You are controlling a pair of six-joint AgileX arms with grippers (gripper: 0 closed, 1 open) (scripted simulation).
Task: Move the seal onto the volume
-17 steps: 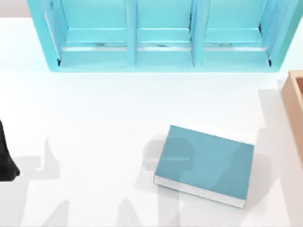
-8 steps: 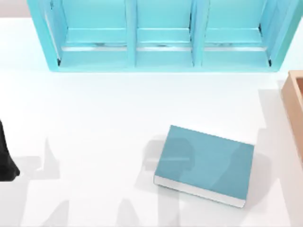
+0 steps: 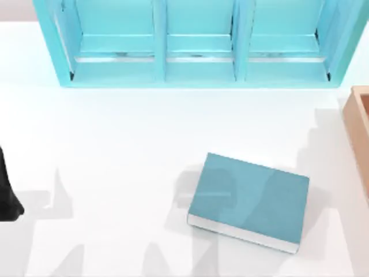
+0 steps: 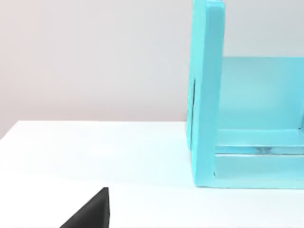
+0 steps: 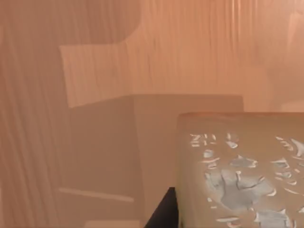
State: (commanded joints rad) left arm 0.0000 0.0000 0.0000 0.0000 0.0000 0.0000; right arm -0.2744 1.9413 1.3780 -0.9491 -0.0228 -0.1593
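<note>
The book point(image 3: 248, 201) lies flat at about 5 o'clock on the table point(image 3: 115, 144). The seal point(image 5: 240, 171) sits inside the wooden box point(image 5: 95, 71) — right gripper's grip: cannot tell.

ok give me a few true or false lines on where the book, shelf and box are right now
1. The thick teal book lies flat on the white table. True.
2. A tan block sits on the book. False: its cover is bare.
3. The big turquoise shelf unit stands at the table's far edge. True.
4. The orange-tan wooden box is at the table's left. False: it is at the right edge.
5. The book leans inside the shelf unit. False: it lies apart, nearer the front.
</note>
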